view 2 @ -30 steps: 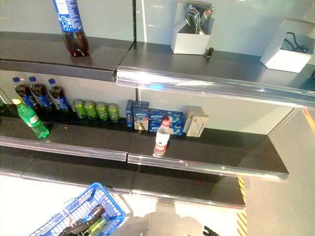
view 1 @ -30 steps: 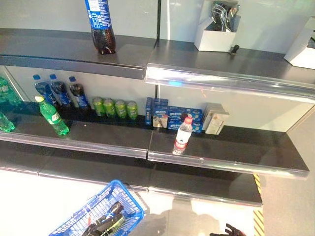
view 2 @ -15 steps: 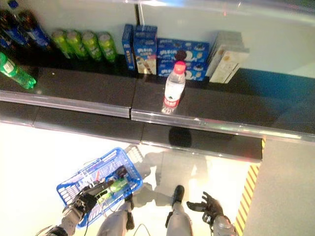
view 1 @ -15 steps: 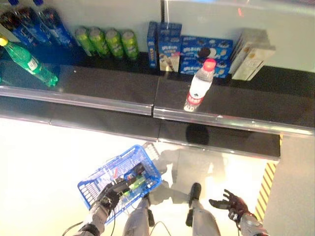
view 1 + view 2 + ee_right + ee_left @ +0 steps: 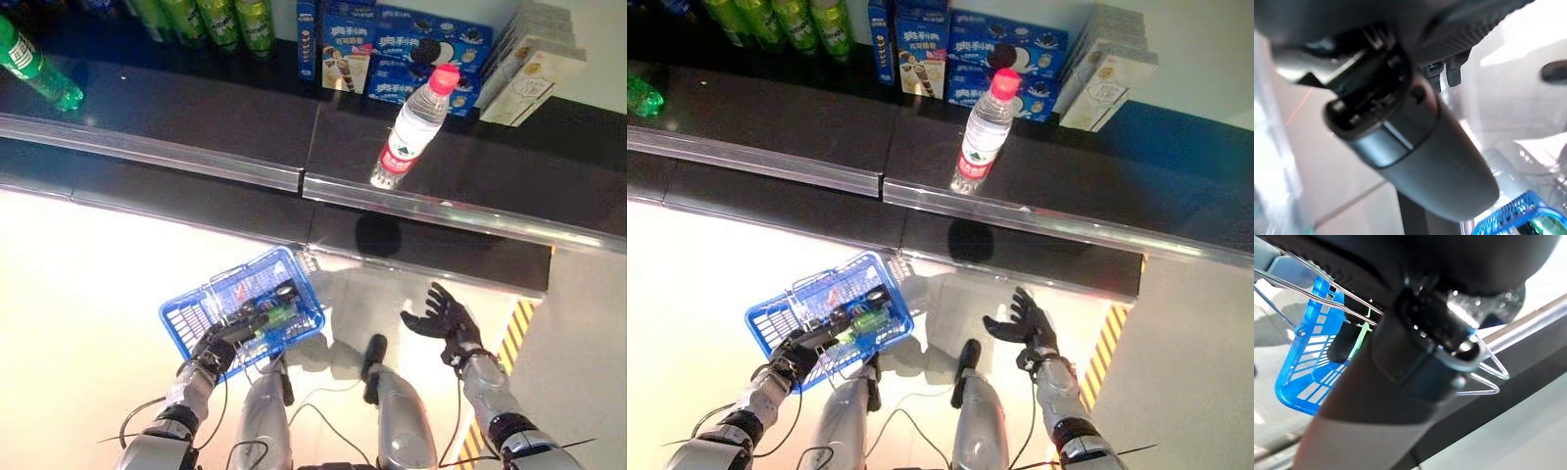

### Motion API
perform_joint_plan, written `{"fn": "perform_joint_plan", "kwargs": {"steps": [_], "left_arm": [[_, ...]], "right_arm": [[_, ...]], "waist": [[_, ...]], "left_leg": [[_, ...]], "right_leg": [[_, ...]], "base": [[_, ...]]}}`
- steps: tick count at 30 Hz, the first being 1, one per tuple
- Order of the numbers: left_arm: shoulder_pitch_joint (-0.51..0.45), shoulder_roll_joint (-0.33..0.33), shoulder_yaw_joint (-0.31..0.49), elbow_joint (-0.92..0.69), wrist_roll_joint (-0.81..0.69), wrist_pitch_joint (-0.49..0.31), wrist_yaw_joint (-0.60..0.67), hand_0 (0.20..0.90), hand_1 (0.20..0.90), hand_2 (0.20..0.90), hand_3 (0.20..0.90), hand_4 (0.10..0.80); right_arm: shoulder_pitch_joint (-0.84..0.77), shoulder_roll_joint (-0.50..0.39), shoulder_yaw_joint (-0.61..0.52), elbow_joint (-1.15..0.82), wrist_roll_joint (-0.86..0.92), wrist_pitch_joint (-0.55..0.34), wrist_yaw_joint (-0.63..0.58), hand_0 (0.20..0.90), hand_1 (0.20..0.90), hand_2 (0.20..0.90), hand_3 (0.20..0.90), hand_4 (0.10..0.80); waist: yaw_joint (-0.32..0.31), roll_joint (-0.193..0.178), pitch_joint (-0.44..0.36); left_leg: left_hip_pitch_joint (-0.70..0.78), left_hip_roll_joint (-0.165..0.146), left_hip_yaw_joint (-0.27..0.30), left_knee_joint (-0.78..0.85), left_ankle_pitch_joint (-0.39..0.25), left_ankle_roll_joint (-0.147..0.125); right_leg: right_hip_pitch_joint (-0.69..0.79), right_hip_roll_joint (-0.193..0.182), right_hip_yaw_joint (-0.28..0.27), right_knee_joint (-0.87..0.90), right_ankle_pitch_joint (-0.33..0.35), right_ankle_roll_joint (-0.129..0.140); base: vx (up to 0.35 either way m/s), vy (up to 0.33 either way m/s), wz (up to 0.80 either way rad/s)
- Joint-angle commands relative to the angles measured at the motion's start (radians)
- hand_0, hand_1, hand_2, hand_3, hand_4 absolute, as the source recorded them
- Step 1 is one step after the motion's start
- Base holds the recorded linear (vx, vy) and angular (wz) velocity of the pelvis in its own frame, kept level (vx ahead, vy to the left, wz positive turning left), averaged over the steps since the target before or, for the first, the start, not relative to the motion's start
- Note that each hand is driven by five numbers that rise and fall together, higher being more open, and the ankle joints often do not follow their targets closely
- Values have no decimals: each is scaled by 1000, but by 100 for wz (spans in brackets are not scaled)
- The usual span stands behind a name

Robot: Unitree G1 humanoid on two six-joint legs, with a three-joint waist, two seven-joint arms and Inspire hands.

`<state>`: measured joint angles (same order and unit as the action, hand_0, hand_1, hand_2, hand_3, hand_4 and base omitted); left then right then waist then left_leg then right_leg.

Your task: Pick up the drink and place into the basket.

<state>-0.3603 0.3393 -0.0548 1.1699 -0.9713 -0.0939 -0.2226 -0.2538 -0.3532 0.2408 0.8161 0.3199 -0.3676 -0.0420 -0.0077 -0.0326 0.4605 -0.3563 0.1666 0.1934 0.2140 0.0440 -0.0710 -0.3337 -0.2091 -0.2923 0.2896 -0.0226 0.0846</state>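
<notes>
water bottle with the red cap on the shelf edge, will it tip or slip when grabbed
The water bottle is tall and narrow, standing near the shelf's front rail, so a nudge would likely topple it. Its smooth clear plastic may slip and dent. It looks full, so fairly heavy.

Strong overhead light is washing the floor (image 5: 78, 264) out to near white from 7 to 10 o'clock, and the blue basket (image 5: 174, 333) is standing out hard against it. Glare is running along the shelf rail (image 5: 196, 162) as a pale streak. A round dark shadow is lying on the lower shelf (image 5: 470, 259), just below the water bottle (image 5: 411, 127). The shelf's back, from 11 to 1 o'clock, is sitting dim. In the left wrist view small highlights are glinting on the left hand (image 5: 1440, 328); in the right wrist view the floor is blowing out white at 2 o'clock.
</notes>
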Motion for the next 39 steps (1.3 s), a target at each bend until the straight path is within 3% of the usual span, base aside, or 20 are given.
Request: {"fn": "perform_joint_plan", "kwargs": {"steps": [1, 8, 24, 33, 39], "left_arm": [[43, -4, 27, -68, -149, 19, -126, 300, 300, 300, 200, 100], [76, -1, 24, -94, -241, 49, -173, 300, 300, 300, 200, 100], [54, 2, 22, -81, -243, 25, -193, 300, 300, 300, 200, 100], [56, -2, 25, -82, -223, 17, -192, 300, 300, 300, 200, 100], [53, 2, 28, -85, -209, 25, -185, 300, 300, 300, 200, 100]], "right_arm": [[38, -16, 43, -227, -189, -72, -123, 900, 900, 900, 900, 800], [27, -99, 56, -481, -319, -83, -183, 900, 900, 900, 900, 800], [-11, -219, 19, -744, -478, -123, -362, 900, 900, 900, 900, 800], [-20, -214, -53, -843, -367, -171, -401, 900, 900, 900, 900, 800], [-39, -205, -76, -855, -258, -186, -355, 900, 900, 900, 900, 800]], "waist": [[3, -50, -69], [-6, -57, -54], [-9, -61, -21], [-12, -56, -6], [-12, -51, 0]], "left_leg": [[-14, -6, -20, 84, -68, 16], [-2, -21, -11, 40, -61, 28], [1, -37, -5, 34, -79, 40], [8, -38, 1, 41, -90, 47], [17, -39, 10, 37, -93, 50]], "right_leg": [[-51, -42, 87, 3, 73, 71], [-42, -31, 95, -33, 83, 81], [-25, -25, 81, -50, 74, 77], [-23, -25, 77, -34, 69, 71], [-21, -30, 75, -33, 69, 71]], "base": [[-7, -24, 13], [0, 4, 6], [4, 0, 1], [0, 0, 0], [0, 0, 0]]}}
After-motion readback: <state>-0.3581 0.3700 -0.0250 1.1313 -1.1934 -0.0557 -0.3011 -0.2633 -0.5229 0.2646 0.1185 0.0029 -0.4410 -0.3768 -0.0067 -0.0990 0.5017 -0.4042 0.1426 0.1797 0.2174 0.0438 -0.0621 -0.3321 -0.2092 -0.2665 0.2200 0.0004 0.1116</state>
